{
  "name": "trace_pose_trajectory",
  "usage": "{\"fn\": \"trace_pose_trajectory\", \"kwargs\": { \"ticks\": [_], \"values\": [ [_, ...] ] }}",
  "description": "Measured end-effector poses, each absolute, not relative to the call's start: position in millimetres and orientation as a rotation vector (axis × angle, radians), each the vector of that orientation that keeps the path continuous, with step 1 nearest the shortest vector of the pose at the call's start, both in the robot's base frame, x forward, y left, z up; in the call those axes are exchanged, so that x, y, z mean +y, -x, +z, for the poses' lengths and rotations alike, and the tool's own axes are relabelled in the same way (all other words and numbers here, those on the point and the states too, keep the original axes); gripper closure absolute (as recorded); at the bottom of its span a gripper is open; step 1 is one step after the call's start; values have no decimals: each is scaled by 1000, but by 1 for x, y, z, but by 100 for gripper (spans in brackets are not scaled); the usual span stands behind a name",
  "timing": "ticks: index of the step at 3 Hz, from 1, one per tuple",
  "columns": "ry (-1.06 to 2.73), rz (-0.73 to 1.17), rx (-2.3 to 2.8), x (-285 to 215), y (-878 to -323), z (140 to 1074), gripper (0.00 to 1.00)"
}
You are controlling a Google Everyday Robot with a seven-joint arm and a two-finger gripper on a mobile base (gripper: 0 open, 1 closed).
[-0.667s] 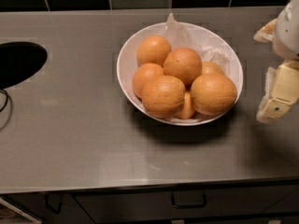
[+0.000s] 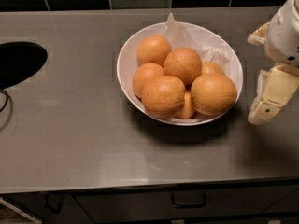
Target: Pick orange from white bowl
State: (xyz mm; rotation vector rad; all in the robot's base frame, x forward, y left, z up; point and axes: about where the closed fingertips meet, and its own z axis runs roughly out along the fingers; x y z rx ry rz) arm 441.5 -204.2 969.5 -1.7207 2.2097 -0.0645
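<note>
Camera view: gripper point(image 2: 271, 94) is hovering just right of bowl point(image 2: 126, 55) – grip is open – front-right orange point(image 2: 214, 94) is sitting inside.

We see dim overhead light: the white bowl point(image 2: 125, 66) shadows the counter point(image 2: 70, 139) frontward; the hand point(image 2: 264, 110) shows pale at its right edge.
</note>
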Motion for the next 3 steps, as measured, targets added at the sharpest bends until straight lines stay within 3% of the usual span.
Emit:
{"fn": "trace_pose_trajectory", "kwargs": {
  "ticks": [3],
  "values": [
    [1712,62,2186,-179,-454,941,0]
  ]
}}
